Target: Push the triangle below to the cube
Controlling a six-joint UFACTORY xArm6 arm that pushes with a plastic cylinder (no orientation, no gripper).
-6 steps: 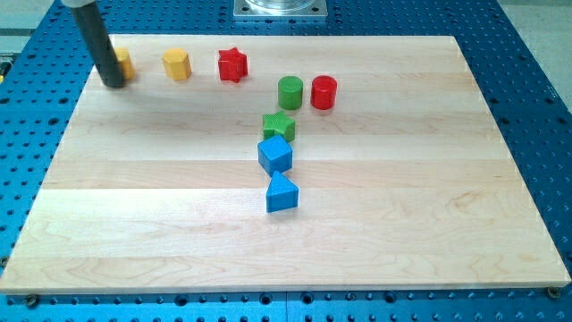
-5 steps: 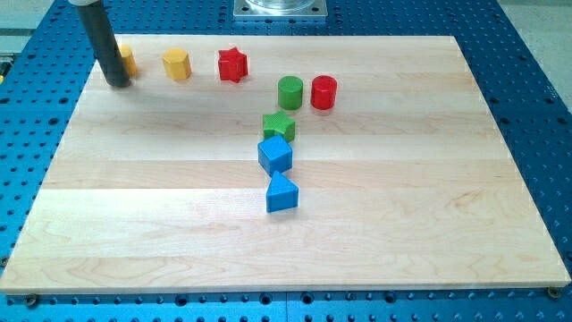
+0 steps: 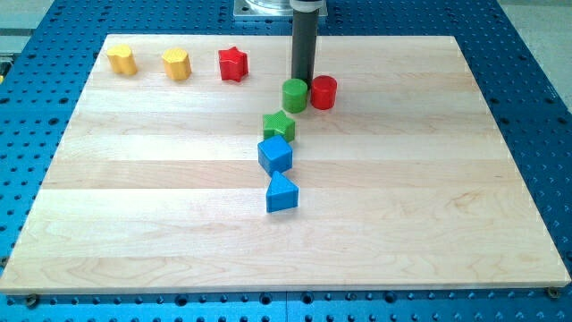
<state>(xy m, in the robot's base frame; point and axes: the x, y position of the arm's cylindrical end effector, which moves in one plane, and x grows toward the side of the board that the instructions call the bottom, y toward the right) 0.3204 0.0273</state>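
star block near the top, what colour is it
Red; the star block shows clearly in the camera view.

A pale wooden surface [image 3: 429, 224], smooth and matt with visible plank grain, is seen resting on a blue perforated metal base [image 3: 536, 54]. The blue triangle [image 3: 281, 194] and blue cube [image 3: 275, 154] look like smooth matt plastic.

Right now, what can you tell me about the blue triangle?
The blue triangle is a small wedge-shaped block, matte and plastic-looking, lying flat on the wooden board near its middle. Its point faces the view's top, toward the blue cube just above it; a thin gap seems to part them. Nothing else is near it. My tip is far off, by the green cylinder.
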